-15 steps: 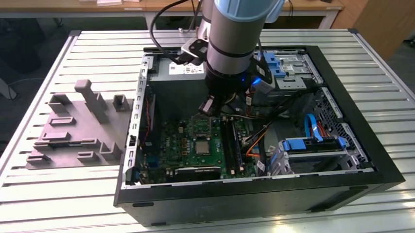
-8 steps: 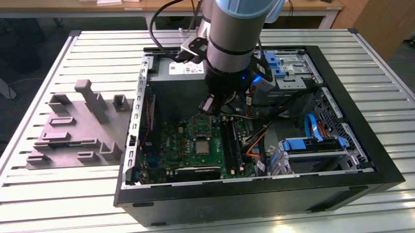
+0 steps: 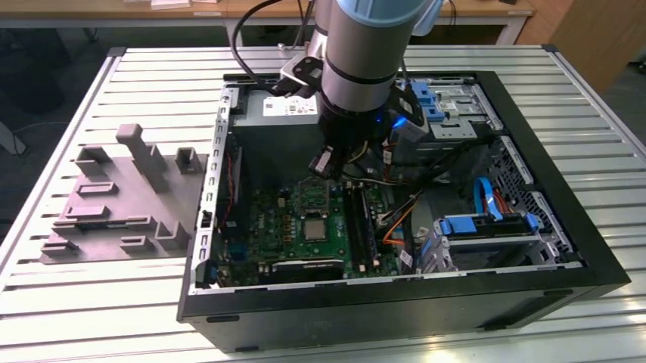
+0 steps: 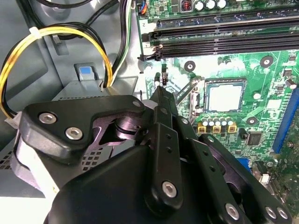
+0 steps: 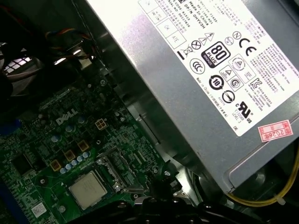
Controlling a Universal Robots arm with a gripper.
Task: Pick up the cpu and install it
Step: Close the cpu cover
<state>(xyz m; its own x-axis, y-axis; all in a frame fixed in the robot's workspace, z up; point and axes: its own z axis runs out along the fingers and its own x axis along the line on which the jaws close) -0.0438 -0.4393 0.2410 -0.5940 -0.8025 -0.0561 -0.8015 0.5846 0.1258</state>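
We are hovering our gripper (image 4: 161,91) inside the open computer case (image 3: 565,227), and its slim fingers (image 4: 164,105) are pressing together with nothing between them, so we are carrying nothing. Just beyond the fingertips and lower down, the cpu (image 4: 226,96) is lying flat in its socket on the green board (image 4: 266,79); in the first wrist view the chip (image 5: 88,188) is showing its pale square top. It is square, so we are seeing no long axis to line up with. The grey power supply box (image 5: 219,70) is sitting close behind our gripper. Well away outside the case, the grey tray (image 3: 121,204) is resting on the slatted table (image 3: 81,302)
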